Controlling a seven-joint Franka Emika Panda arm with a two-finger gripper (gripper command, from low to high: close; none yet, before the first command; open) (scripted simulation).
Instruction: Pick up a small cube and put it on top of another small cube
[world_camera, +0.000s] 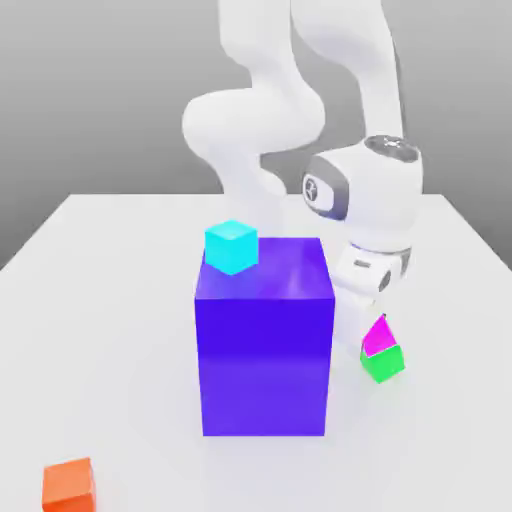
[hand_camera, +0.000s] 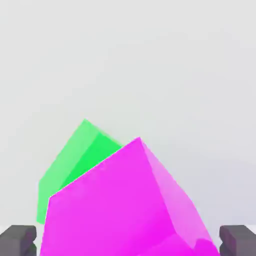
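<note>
Exterior view: scene seen from front, slightly above, at middle distance; table taken in from far edge to near, arm faced at back, blue block at centre. Hand view: taken from camera on hand, aimed along fingers at table surface, very close; fingertips seen at frame edge. Shared by both views: magenta cube, green cube touching it, patch of table around them.
</note>
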